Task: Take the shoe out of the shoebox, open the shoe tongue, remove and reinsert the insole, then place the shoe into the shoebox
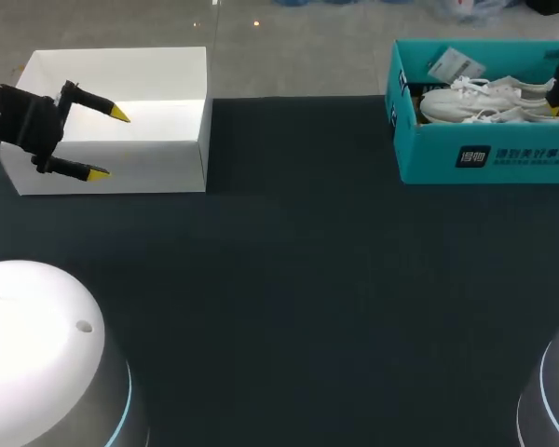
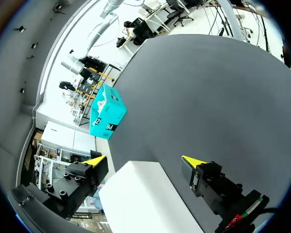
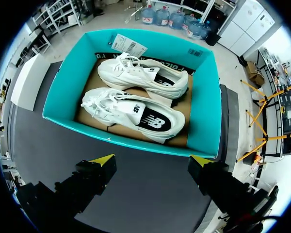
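A teal shoebox (image 1: pixel 484 156) stands open at the table's far right and holds two white lace-up shoes (image 1: pixel 489 98) sitting on their soles. In the right wrist view the nearer shoe (image 3: pixel 136 114) lies closest to the fingers and the second shoe (image 3: pixel 143 75) lies behind it. My right gripper (image 3: pixel 152 160) hangs open just outside the shoebox's near wall (image 3: pixel 136 141), touching nothing. My left gripper (image 1: pixel 109 143) is open over the white box (image 1: pixel 158 126) at the far left. It holds nothing, and its yellow tips (image 2: pixel 191 160) stand wide apart above the white box (image 2: pixel 145 199).
A paper tag (image 3: pixel 127 44) leans on the shoebox's far wall. Dark tabletop (image 1: pixel 298 279) stretches between the two boxes. The arms' rounded bases (image 1: pixel 37 354) fill the near corners. From the left wrist the shoebox (image 2: pixel 107 112) shows far across the table.
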Tool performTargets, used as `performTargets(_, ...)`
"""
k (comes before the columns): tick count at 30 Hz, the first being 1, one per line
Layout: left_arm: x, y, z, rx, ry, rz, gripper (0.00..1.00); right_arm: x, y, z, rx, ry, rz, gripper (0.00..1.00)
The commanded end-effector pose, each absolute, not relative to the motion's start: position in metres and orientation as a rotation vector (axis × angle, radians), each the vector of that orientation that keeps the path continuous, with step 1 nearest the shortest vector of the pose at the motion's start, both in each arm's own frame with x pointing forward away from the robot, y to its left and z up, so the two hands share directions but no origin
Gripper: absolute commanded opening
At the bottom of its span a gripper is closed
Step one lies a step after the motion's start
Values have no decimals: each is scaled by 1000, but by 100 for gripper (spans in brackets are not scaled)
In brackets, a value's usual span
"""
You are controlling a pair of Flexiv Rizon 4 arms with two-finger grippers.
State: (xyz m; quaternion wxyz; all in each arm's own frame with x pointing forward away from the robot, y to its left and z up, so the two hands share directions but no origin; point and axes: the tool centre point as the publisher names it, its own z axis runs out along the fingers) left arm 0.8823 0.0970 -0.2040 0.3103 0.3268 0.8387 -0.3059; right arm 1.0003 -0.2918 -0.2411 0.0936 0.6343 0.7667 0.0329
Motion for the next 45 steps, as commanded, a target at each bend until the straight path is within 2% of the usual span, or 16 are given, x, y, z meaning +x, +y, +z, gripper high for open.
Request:
performTargets(1,868,93,-207,686,2209,-546,100,999,-292,-241,1882,2274,100,100)
performTargets(8,884,72,-182,238,2614,-291,100,999,-292,-241,1882,2274,100,100)
performTargets(14,899,84,-165,-139,2814,-230,100,999,-292,-241,1882,2274,100,100)
performTargets(21,917,100,-174,-748,2953,-277,100,999,-292,-241,1882,2274,100,100)
performTargets(27,929,108,-186,-1287,2814,-293,100,999,-292,-241,1882,2274,100,100)
performTargets(34,942,116,-187,-1914,2352,-198,100,999,-292,-241,1882,2274,100,100)
performTargets(45,940,115,-179,-1898,2284,-92,100,999,-292,-241,1882,2274,100,100)
